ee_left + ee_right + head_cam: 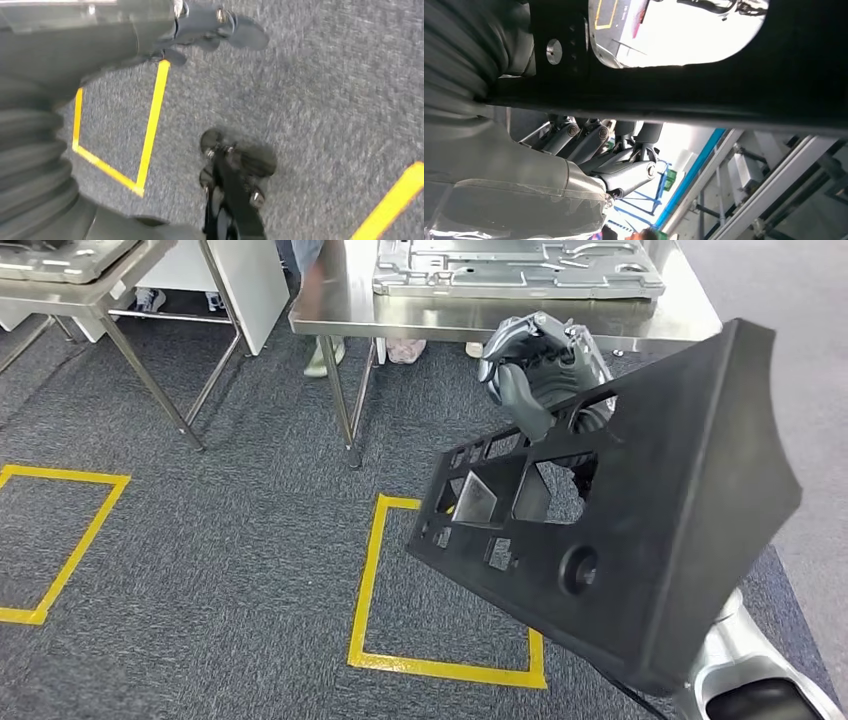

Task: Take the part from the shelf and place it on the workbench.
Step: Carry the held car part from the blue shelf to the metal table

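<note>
A large black plastic part (640, 530) with cut-out windows is held up in front of me, tilted, in the head view. My right hand (545, 365) grips its upper edge, fingers curled through an opening. In the right wrist view those fingers (624, 150) close around the black part (704, 90). The steel workbench (340, 312) stands ahead, just beyond the part. My left hand (215, 25) hangs over the carpet with its fingers apart and nothing in it.
A grey metal panel (515, 268) lies on the workbench. A person's legs (320, 300) stand behind the bench. A second steel table (80, 285) stands at the far left. Yellow tape squares (370, 570) mark the grey carpet.
</note>
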